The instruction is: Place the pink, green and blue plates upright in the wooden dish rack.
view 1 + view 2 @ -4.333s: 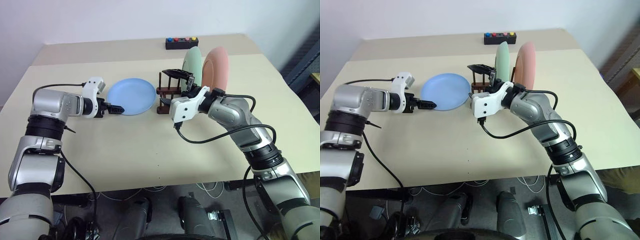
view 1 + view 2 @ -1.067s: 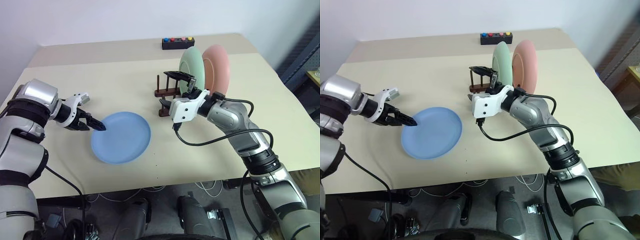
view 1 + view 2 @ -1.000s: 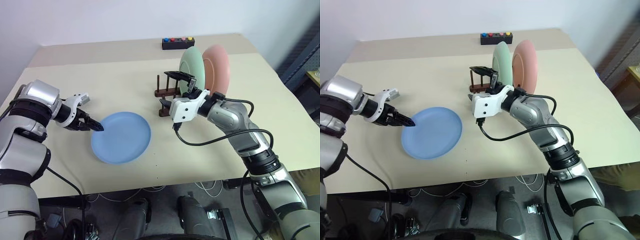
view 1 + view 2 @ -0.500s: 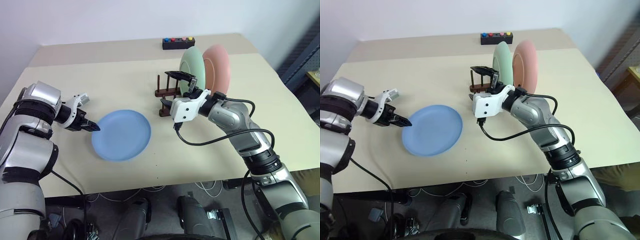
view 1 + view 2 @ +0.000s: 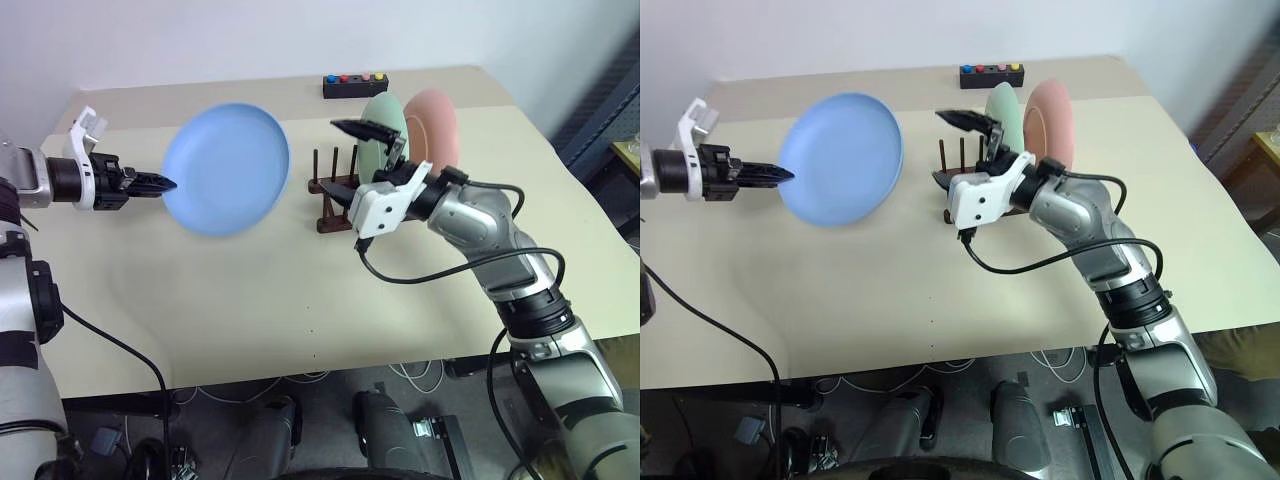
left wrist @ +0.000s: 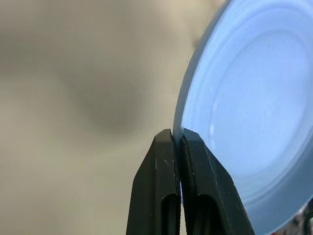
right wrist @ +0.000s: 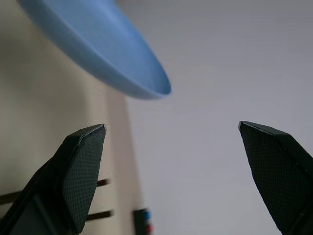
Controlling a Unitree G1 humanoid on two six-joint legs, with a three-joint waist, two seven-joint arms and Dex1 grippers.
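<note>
The blue plate (image 5: pixel 225 168) hangs in the air above the table, tilted nearly on edge, with my left gripper (image 5: pixel 166 184) shut on its left rim; the left wrist view shows the fingers (image 6: pixel 166 166) pinching the rim of the plate (image 6: pixel 244 117). The green plate (image 5: pixel 381 122) and pink plate (image 5: pixel 436 125) stand upright in the wooden dish rack (image 5: pixel 326 187). My right gripper (image 5: pixel 352 160) is wide open and empty in front of the rack, just right of the blue plate, whose underside (image 7: pixel 98 49) shows in the right wrist view.
A small black box with coloured buttons (image 5: pixel 355 85) sits at the table's far edge behind the rack. Bare beige tabletop (image 5: pixel 230 290) lies below the lifted plate and toward the front edge.
My left gripper closed on the blue plate's rim, then lifted it off the table and swung it up onto its edge. My right gripper rose slightly, still open.
</note>
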